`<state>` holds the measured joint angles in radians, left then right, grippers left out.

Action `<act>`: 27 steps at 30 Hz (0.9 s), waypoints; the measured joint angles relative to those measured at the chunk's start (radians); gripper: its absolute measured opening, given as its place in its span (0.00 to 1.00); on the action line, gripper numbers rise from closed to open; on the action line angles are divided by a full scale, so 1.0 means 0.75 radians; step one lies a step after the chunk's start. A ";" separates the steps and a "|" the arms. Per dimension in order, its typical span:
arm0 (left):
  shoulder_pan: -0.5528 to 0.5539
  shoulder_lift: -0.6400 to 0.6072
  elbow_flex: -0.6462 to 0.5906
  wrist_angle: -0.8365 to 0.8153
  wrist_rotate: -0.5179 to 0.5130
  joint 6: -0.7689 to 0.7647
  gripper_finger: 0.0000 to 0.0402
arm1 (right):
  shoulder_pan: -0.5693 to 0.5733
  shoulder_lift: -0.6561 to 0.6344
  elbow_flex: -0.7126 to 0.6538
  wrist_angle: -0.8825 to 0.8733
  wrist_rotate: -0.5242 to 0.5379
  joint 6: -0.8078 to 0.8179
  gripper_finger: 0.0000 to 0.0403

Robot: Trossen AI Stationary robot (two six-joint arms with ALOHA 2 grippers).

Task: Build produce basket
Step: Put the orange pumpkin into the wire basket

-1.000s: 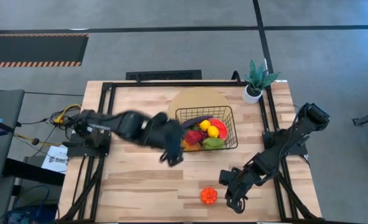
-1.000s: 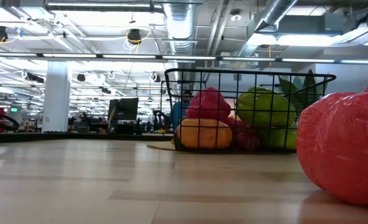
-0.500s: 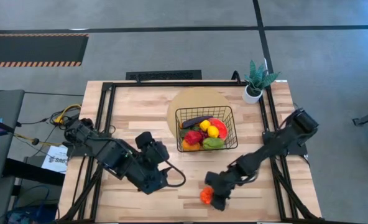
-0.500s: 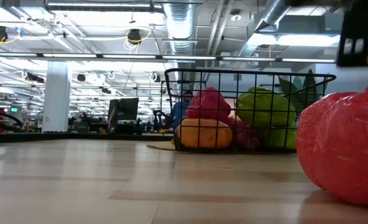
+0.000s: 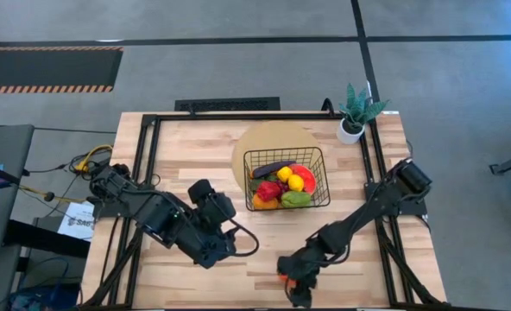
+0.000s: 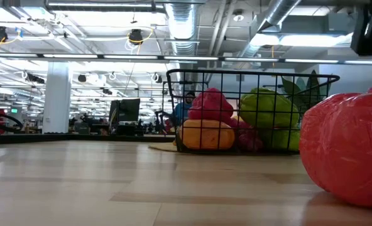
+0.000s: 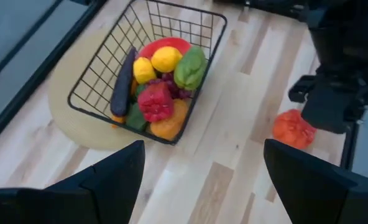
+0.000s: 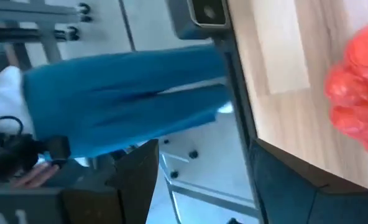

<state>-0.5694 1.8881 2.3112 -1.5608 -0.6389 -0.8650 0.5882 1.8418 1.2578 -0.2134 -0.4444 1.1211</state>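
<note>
Grey floor with a hazard-striped mat. Beyond the table, an open hall: ducts, ceiling lights, white column.

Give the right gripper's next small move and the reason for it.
Probably lower the right gripper around the orange pepper and close. Its jaws look open, it hangs right at the pepper near the table's front edge, and that pepper is the only produce outside the basket. The left gripper waits open.
</note>
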 joint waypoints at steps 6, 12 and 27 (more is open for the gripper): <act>0.014 0.000 0.000 0.004 -0.034 0.004 0.78 | -0.022 -0.105 0.015 -0.185 0.184 -0.049 0.67; 0.017 0.000 0.000 0.008 -0.067 0.002 0.78 | -0.011 -0.178 0.010 -0.547 0.515 -0.044 0.67; 0.017 0.000 0.000 0.007 -0.122 0.004 0.78 | 0.016 -0.135 0.010 -0.619 0.621 0.038 0.67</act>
<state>-0.5564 1.8883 2.3112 -1.5558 -0.7303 -0.8619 0.6003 1.7409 1.2655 -0.6779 0.0217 1.1493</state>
